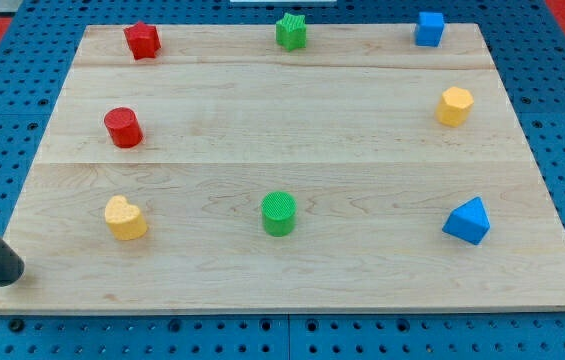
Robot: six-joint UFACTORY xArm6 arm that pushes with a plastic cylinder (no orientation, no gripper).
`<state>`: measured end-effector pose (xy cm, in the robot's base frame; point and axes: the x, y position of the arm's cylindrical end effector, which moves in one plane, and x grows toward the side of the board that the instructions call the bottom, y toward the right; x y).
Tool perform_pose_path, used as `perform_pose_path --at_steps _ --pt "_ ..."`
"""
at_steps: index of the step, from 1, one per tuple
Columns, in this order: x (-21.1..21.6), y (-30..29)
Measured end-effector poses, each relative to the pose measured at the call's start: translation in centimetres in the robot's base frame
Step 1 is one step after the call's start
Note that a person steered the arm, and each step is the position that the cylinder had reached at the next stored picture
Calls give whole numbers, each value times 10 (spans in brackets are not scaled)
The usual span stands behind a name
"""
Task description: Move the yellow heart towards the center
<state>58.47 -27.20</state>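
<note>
Your tip [9, 273] is resting at the counter's [292, 290] bottom-left corner. The yellow heart [125, 218] is sitting up and to the view's right of it, apart, left of the green cylinder [279, 213]. There are no fingers to report.

Only the rod shows: plain dark cylinder, black to charcoal, smooth matte surface, faint lighter sheen along one side; my tip [9, 277] is blunt, rounded; a small grey piece at its upper edge, possibly a mount
</note>
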Motion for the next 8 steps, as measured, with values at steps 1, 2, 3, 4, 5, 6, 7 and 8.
perform_pose_path --at_steps 1,2,3,4,5,6,7,8 --pt "-8 41" --pt "-17 68" --pt "-26 80" --pt "-47 109" --pt "-72 113" --pt "-81 98" --pt "-97 133" --pt "-122 131"
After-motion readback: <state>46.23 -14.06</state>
